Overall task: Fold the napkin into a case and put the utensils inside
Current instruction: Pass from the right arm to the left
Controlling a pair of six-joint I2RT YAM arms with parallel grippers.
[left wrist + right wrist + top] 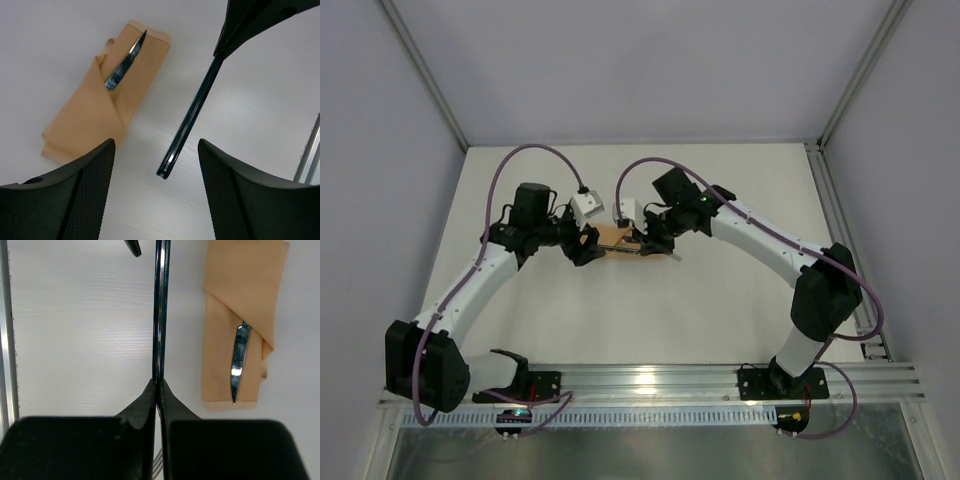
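The left hand (156, 150) is spread wide, and the fork (187, 125) slants across its front, pinched in the right hand (159, 387). Both hands crowd the case (95, 117) from either side. The counter (670, 310) is bare beyond them and toward the bases. A metal rail (828, 195) bounds its right edge.

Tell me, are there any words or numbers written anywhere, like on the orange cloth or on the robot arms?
There are none to read.
The folded peach-orange cloth case is plain.
The silver knife blade poking out of it shows no stamp.
The slim black-handled fork pinched in the right gripper shows no marking.
The black and white robot arms carry no label that can be made out from above.
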